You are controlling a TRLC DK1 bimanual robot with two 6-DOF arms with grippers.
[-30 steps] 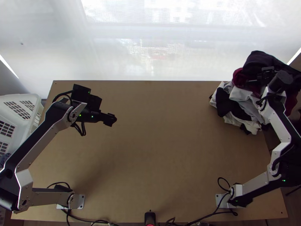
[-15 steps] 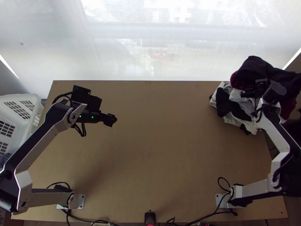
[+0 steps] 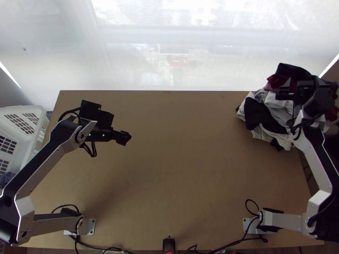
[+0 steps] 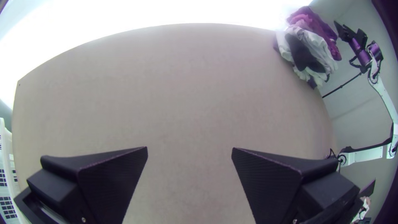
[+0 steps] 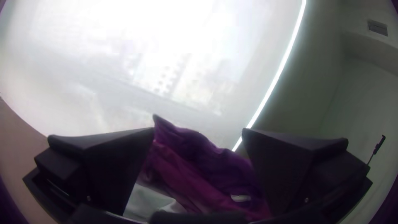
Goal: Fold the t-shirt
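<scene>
A pale, brightly lit screen (image 3: 148,59) stands beyond the 12 o'clock edge of the wooden worktop (image 3: 182,169). The left arm (image 3: 44,163) has its base at about 8 o'clock; the right arm (image 3: 315,156) has its base at 4 o'clock and reaches up toward 2 o'clock.

At 2 o'clock, on the corner and partly past the worktop's edge, lies a bunched heap of clothes (image 3: 275,110). White and grey cloth makes up its lower part, with a black piece (image 3: 255,113) lying across it; toward the screen come maroon cloth (image 3: 276,80) and very dark cloth (image 3: 292,69). The t-shirt cannot be picked out from the other garments here.

A white slotted basket (image 3: 19,111) sits at between 9 and 10 o'clock, just beside the worktop, with some bluish cloth (image 3: 6,179) in it.

The right gripper (image 3: 306,88) is at the heap, 2 o'clock. Its jaws are spread wide; maroon and purple cloth appears between them in the right wrist view, though whether they touch it I cannot tell. The left gripper (image 3: 123,137) is over the worktop at 10 o'clock, jaws also wide apart, with bare worktop visible between them.

A small black device (image 3: 169,244) sits at 6 o'clock. Smallest is a whitish tag (image 5: 240,198) on the maroon and purple cloth.
</scene>
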